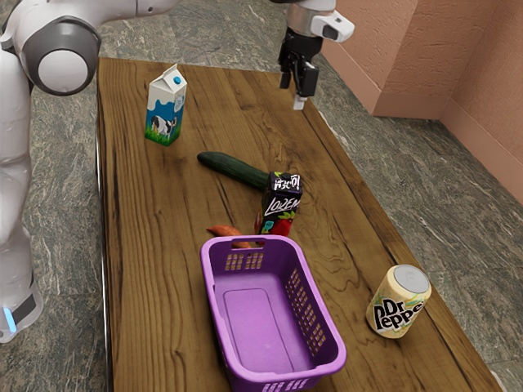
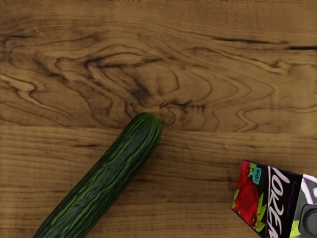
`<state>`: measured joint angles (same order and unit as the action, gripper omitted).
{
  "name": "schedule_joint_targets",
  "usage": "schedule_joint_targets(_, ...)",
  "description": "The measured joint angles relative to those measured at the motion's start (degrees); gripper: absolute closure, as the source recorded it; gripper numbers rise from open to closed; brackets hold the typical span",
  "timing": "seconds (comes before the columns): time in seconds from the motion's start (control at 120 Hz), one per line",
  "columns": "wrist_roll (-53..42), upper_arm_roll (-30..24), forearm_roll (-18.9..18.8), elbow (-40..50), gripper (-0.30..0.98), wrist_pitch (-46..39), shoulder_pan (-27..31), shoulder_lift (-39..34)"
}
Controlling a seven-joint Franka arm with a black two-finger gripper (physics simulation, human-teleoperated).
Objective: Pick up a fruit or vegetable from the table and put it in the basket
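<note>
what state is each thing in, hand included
hand: open, empty, raised over the table
cucumber: whole, lying down
orange veg: lying down, partly hidden
basket: upright, nothing seen inside
milk: upright, cap on
juice: upright
can: upright

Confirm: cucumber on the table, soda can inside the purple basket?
Not quite: the soda can stands on the table, beside the purple basket rather than inside it, per the exterior view. The cucumber is on the table, as you said.
</note>
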<state>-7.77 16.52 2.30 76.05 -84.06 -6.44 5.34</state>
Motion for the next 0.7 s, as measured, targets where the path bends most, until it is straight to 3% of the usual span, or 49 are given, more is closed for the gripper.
schedule_joint_targets(0.7, -1.69, -0.50, 0.34, -2.02, 0.00, -0.37, -1.09, 1.51)
